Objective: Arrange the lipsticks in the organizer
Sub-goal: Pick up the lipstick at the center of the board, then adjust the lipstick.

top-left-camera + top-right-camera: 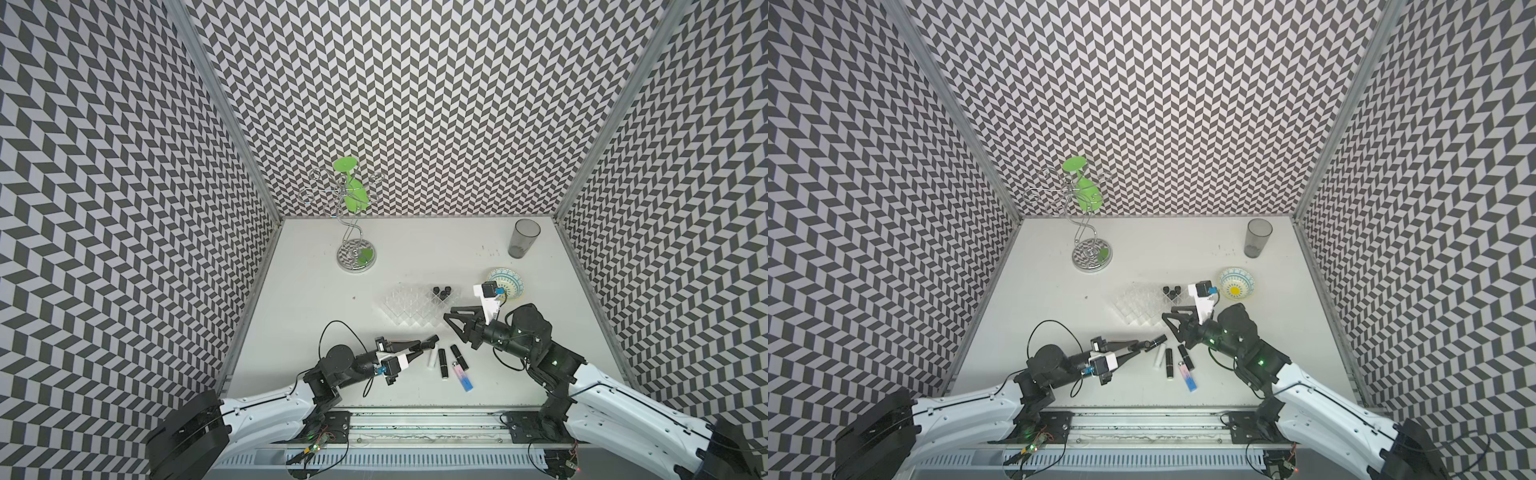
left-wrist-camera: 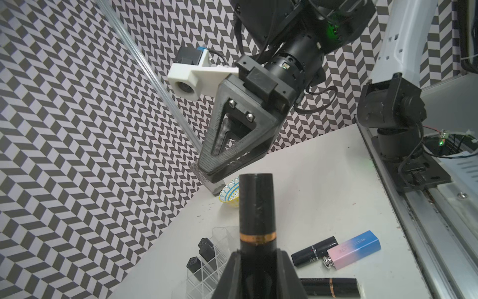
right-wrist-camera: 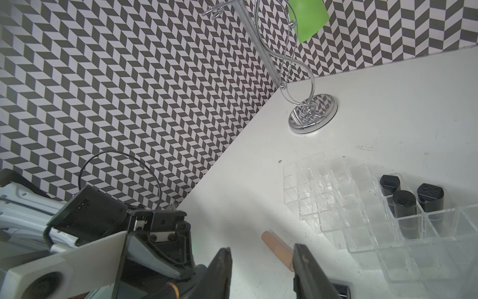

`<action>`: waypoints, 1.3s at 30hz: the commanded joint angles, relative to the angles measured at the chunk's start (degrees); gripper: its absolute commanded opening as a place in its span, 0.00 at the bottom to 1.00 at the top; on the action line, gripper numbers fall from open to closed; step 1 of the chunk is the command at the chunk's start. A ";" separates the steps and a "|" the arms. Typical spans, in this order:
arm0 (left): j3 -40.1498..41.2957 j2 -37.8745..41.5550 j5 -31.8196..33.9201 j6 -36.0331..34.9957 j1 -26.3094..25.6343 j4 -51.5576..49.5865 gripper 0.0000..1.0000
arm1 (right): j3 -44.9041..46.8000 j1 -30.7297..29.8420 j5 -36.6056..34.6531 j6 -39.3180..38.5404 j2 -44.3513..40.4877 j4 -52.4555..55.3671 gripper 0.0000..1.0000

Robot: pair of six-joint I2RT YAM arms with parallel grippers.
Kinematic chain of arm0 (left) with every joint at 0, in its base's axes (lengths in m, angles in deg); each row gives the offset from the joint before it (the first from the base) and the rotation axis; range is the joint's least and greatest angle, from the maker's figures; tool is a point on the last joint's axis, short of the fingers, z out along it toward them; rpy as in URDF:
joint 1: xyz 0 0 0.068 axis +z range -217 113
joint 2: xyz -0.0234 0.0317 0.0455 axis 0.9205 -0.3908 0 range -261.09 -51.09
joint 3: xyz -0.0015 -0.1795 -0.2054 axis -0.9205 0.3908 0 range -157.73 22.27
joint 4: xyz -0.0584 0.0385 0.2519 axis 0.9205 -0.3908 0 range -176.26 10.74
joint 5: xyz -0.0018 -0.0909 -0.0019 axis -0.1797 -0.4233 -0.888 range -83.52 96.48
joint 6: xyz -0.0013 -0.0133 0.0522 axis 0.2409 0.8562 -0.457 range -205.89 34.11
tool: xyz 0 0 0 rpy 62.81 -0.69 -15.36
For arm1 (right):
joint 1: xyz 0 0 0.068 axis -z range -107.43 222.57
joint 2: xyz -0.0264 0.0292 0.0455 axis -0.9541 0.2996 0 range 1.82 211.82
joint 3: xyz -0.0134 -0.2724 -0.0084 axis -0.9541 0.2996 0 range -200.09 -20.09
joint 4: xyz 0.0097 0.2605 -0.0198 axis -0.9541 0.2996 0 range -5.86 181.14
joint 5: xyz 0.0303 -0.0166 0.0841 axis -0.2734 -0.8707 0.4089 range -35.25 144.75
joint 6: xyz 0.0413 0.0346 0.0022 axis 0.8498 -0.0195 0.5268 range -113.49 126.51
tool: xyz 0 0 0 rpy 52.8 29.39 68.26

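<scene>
My left gripper (image 2: 256,255) is shut on a black lipstick with a gold band (image 2: 256,207), held well above the table, left of the loose lipsticks (image 1: 555,342). Loose on the table lie a white lipstick (image 1: 433,358), two black ones (image 1: 443,362) and a pink-to-blue one (image 1: 464,379). The clear organizer (image 1: 411,303) holds three black lipsticks (image 1: 441,291) upright at its back right. My right gripper (image 3: 261,248) is open just in front of the organizer's right end. A tan lipstick (image 3: 278,248) lies on the table below its fingers, untouched and partly hidden by one finger.
A patterned bowl (image 1: 509,282) sits right of the organizer, close behind the right wrist. A grey tumbler (image 1: 523,239) stands at the back right. A chrome wire stand with a green glass (image 1: 356,257) stands at the back left. Patterned walls close three sides.
</scene>
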 commanded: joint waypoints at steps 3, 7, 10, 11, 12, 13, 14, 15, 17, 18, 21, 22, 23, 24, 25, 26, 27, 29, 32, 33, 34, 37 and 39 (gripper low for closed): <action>-8.64 -5.50 2.36 20.05 1.19 -4.85 0.00 | 3.15 -0.20 -2.69 -1.07 -4.61 -2.18 0.44; -11.27 -5.05 5.66 35.41 1.98 -8.89 0.00 | 4.87 -0.20 -3.38 -0.78 -7.54 -2.94 0.44; -14.72 -3.23 15.80 49.35 2.19 -19.00 0.00 | 5.16 -0.21 -1.27 -1.67 -9.13 -3.46 0.44; -16.61 -3.49 16.71 52.12 2.40 -23.66 0.00 | 5.20 -0.20 -0.87 -1.75 -9.38 -3.85 0.44; -18.45 -4.11 16.11 54.19 2.63 -27.65 0.00 | 5.54 -0.20 -0.88 -1.65 -9.50 -4.50 0.44; -19.18 -4.55 14.16 55.27 2.98 -29.00 0.00 | 5.83 -0.20 -1.03 -1.77 -9.33 -5.48 0.44; -18.53 -4.71 11.10 57.53 3.52 -27.59 0.00 | 5.86 -0.20 -0.46 -2.14 -8.89 -6.02 0.44; -17.17 -4.71 8.25 60.33 4.41 -25.04 0.00 | 5.70 -0.20 0.46 -2.53 -8.13 -6.28 0.44; -16.12 -4.86 4.52 63.77 5.30 -22.81 0.00 | 4.71 -0.28 1.29 -2.82 -6.61 -5.17 0.44; -16.49 -4.85 3.48 64.67 5.56 -23.72 0.00 | 3.97 -0.29 1.06 -2.92 -5.64 -4.12 0.44; -16.98 -4.23 2.59 65.29 5.55 -25.88 0.00 | 3.96 -0.29 1.96 -0.87 -3.35 -6.99 0.44; -16.78 -3.96 3.06 65.21 5.59 -26.35 0.00 | 4.26 -0.24 2.82 0.68 -2.76 -9.06 0.45; -16.50 -3.65 3.67 64.89 5.59 -26.67 0.00 | 4.97 -0.28 3.55 2.82 -1.83 -12.05 0.50; -16.05 -3.49 4.35 64.69 5.57 -26.90 0.00 | 5.68 -0.24 4.39 4.54 -0.72 -15.43 0.53; -15.65 -3.24 4.75 64.63 5.59 -26.57 0.00 | 5.77 -0.20 4.83 5.52 0.32 -17.40 0.58; -15.21 -3.21 4.86 64.52 5.58 -26.00 0.00 | 5.01 -0.11 5.59 5.89 1.66 -18.17 0.60; -15.11 -3.47 5.10 64.22 5.68 -25.96 0.00 | 3.95 -0.11 6.48 6.16 3.18 -18.23 0.62; -15.50 -4.16 4.90 63.55 5.68 -25.92 0.00 | 1.94 -0.01 8.12 7.15 5.97 -18.60 0.66; -15.24 -4.97 3.79 63.44 5.68 -23.89 0.00 | -1.05 0.07 11.43 8.55 11.47 -19.38 0.68; -15.25 -5.03 3.71 63.29 5.59 -23.52 0.00 | -2.57 0.15 12.29 8.45 13.38 -18.04 0.68; -15.20 -5.14 3.57 63.05 5.59 -23.29 0.00 | -4.09 0.24 13.15 7.75 14.88 -16.47 0.68; -15.42 -5.45 3.49 62.05 5.57 -23.78 0.00 | -6.83 0.33 16.01 7.46 18.87 -15.66 0.67; -15.18 -5.38 3.68 61.77 5.58 -23.38 0.00 | -7.62 0.38 17.41 7.26 20.84 -16.27 0.66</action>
